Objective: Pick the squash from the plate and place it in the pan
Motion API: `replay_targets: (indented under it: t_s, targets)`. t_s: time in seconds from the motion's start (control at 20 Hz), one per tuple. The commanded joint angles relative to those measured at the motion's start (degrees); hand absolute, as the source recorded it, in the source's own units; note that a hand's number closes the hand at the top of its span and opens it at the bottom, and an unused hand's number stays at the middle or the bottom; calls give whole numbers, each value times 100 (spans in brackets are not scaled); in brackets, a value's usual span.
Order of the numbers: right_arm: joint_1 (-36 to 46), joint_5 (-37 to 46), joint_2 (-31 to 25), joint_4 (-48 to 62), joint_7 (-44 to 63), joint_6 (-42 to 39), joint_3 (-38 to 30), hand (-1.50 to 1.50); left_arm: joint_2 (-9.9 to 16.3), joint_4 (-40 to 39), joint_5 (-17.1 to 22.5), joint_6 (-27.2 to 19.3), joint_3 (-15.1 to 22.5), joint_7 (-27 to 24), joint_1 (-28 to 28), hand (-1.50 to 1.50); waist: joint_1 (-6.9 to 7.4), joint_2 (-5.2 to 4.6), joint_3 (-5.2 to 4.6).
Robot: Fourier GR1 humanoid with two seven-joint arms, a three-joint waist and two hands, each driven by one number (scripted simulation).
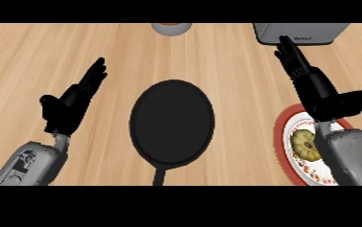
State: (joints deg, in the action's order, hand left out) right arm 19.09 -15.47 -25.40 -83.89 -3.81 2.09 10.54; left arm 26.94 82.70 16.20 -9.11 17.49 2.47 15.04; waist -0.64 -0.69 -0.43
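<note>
Squash (306, 143) sits on plate (283, 140), right of pan (172, 122). Right hand (311, 85) above plate, fingers straight, holding nothing. Left hand (71, 104) left of pan, fingers straight.

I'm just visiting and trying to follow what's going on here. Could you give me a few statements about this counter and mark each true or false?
1. The pan has nothing in it. True.
2. The squash lies in the pan. False: it is on the plate.
3. The right hand grips the squash. False: its fingers are straight, holding nothing.
4. The left hand is open. True.
5. The plate is to the right of the pan. True.
</note>
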Motion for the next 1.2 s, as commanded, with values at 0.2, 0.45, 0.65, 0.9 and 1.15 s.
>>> replay_targets:
  t_s: [0.2,0.45,0.65,0.9,1.15]
  targets:
    - [-331,966,-496,-392,74,479,-137,-150,403,14,-589,-544,-312,-43,-981,0,122,104,42]
    - [-1332,1877,-1017,-132,591,2238,-1064,-150,290,-3,-596,-784,-223,147,-1397,0,-263,215,44]
    - [-2549,2600,-1773,-1029,1160,2035,-765,-150,394,432,-599,-807,-275,142,-1743,0,-147,164,29]
    - [-3006,3324,-2986,-1981,2072,1326,-707,-150,383,490,-651,-778,-256,-52,-2023,0,-90,140,19]
    - [-2809,3309,-3453,-2824,3292,149,-397,-150,105,611,-888,-898,2,344,-1712,0,9,88,28]
